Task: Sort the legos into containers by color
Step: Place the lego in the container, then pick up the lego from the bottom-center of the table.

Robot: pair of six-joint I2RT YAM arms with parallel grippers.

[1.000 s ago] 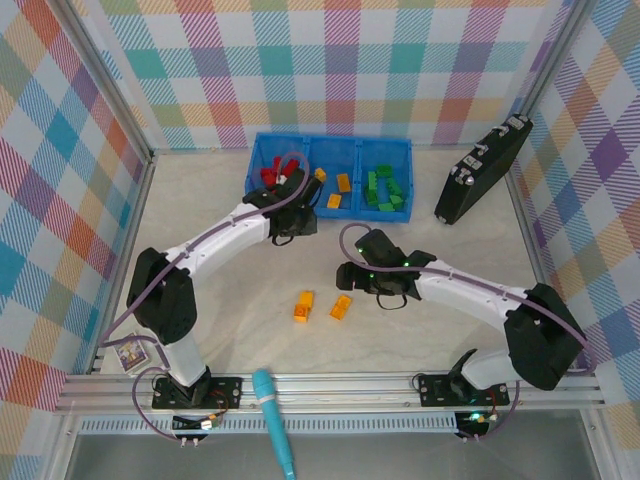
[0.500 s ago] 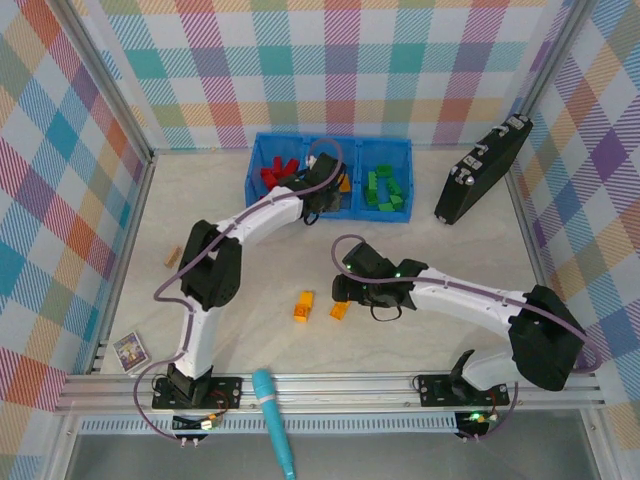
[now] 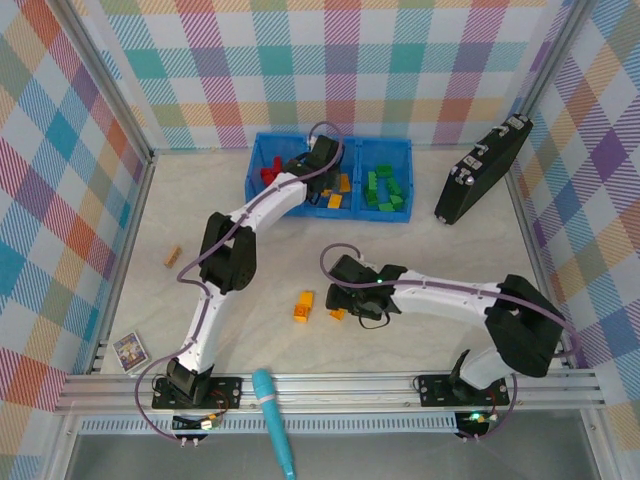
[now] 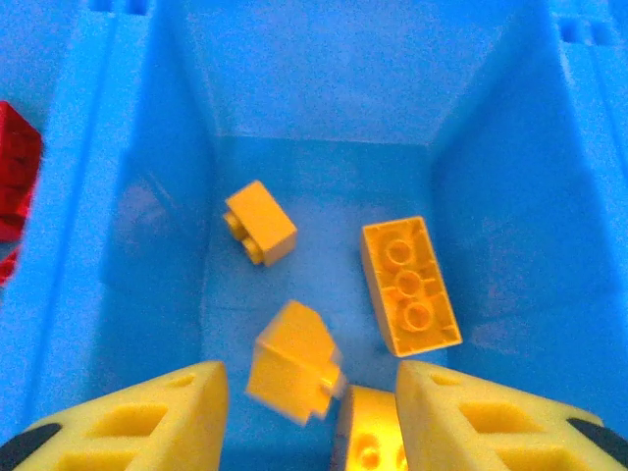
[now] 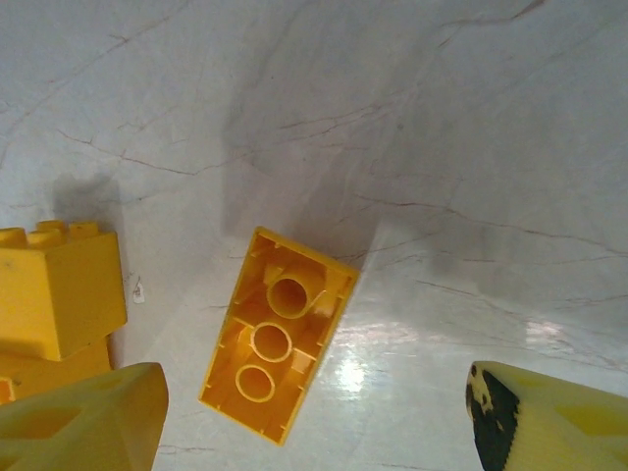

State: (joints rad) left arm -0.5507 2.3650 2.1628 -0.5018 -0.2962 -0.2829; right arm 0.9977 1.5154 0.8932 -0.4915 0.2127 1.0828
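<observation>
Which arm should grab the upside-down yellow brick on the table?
The right arm. The right claw hangs open right above the upside-down yellow brick. The left claw is far away, over the middle compartment of the blue bin.

Top cam: high, from 6 o'clock, down on whole table (image 3: 430, 250). L wrist cam: close, into bin (image 4: 324, 69) mid cell, 12 o'clock in top. R wrist: close over brick (image 5: 278, 332), centre in top.

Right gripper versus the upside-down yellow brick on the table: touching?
Apart. In the right wrist view the upside-down yellow brick lies between the fingers of the open right gripper, bare table showing on both sides.
</observation>
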